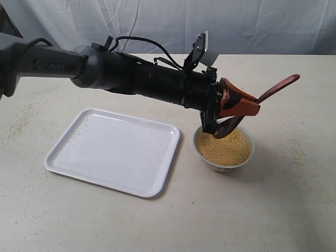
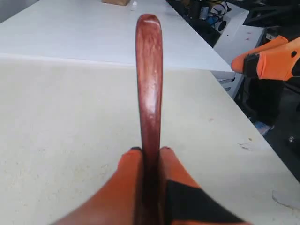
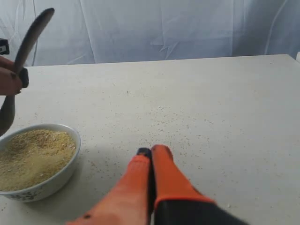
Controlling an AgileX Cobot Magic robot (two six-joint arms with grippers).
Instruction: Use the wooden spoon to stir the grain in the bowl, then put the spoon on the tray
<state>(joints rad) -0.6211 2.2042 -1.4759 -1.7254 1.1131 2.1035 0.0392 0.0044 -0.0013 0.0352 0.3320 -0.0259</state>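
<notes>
We hold dark reddish-brown wooden spoon (image 1: pixel 276 88) mid-handle, left gripper (image 1: pixel 253 105) fingers clamped on it; oval end over golden grain (image 1: pixel 223 148) in small white bowl (image 1: pixel 251 153), beside flat white tray (image 1: pixel 113 149). Light, stiff, glossy: may swivel. Right gripper (image 3: pixel 151 153) fingers pressed together, empty.

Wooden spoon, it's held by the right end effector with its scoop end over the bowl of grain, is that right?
Not quite: the left end effector holds the wooden spoon, as the left wrist view shows. Its scoop end is over the bowl of grain.
</notes>
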